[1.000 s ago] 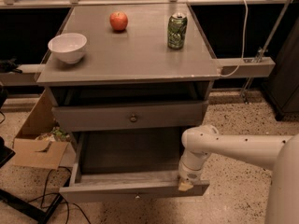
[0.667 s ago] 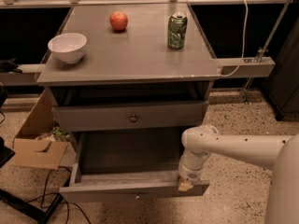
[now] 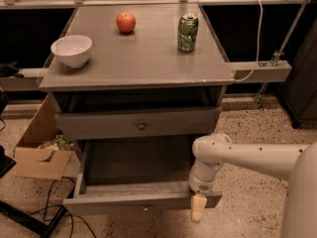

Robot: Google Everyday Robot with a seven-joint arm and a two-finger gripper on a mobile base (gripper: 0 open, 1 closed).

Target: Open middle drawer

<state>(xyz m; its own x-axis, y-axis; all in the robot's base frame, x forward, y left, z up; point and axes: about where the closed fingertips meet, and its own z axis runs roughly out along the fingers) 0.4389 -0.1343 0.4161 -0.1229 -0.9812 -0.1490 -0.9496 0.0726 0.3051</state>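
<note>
Grey wooden cabinet [image 3: 143,63] fills the centre of the view, standing on speckled flooring [image 3: 247,118]. White robot arm [image 3: 257,155] enters from the right edge and bends down at a rounded joint beside the cabinet's lower right. The middle drawer [image 3: 111,202] stands well out from the cabinet body, its deep dark grey interior exposed from above, and its front panel is the cabinet part nearest the camera. Above it an upper drawer [image 3: 94,125] sits flush in the cabinet, with a dark recess between it and the top. An open cardboard box [image 3: 39,160] lies on the floor just left of the cabinet. On the cabinet top: white bowl [image 3: 72,49] near the left front edge, green drink can [image 3: 187,32] upright toward the right rear, red apple [image 3: 126,22] at the rear between them, all well apart. The gripper [image 3: 198,209] is at the right end of the middle drawer's front panel, a pale tip hanging over the outer face; whether it is parted or closed cannot be told. Small round knob [image 3: 141,125] at the upper drawer's centre; a second knob [image 3: 144,208] is just visible on the middle drawer's front.
</note>
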